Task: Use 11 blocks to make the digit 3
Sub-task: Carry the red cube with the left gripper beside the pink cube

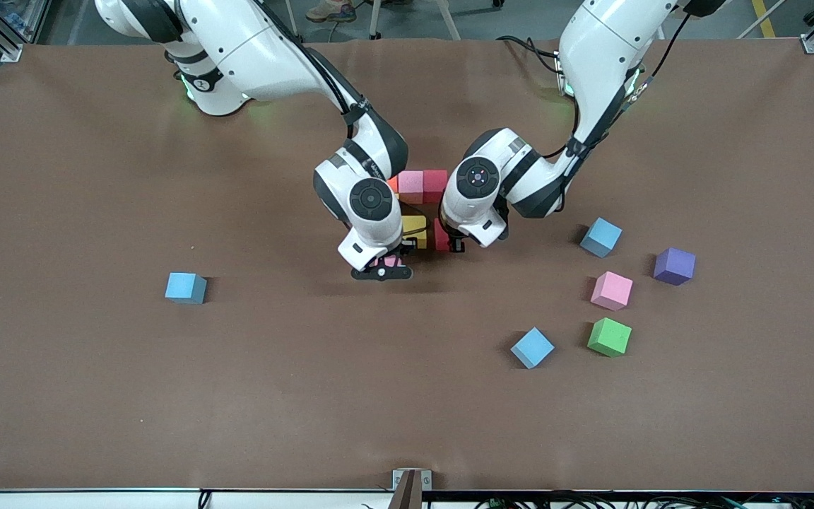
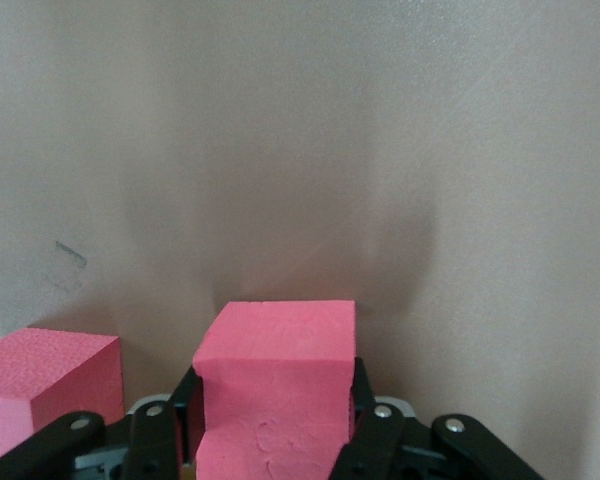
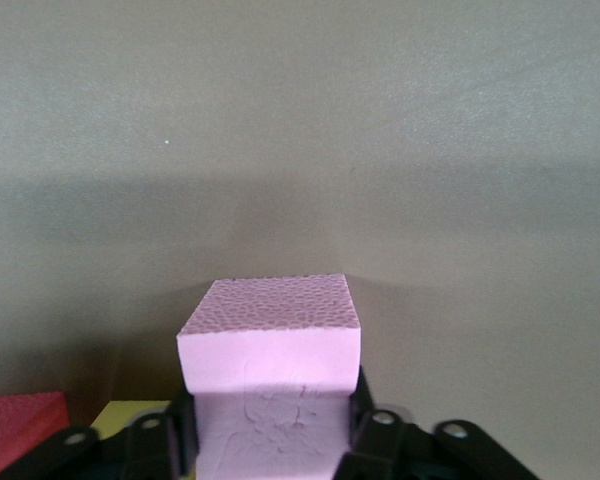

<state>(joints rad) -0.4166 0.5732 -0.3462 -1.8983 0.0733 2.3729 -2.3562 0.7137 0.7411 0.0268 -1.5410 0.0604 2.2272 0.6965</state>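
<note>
pink cube (image 3: pixel 270 375) sits between the right end effector (image 1: pixel 381 272) fingers at the figure's near edge; red cube (image 2: pixel 275 385) is clenched in the left end effector (image 1: pixel 453 245) beside the yellow cube (image 1: pixel 414 227).

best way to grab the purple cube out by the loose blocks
Come straight down on the purple cube and close the fingers on two opposite side faces. It sits flat, turned slightly askew, apart from the pink cube, so rotate the wrist to match its faces.
</note>
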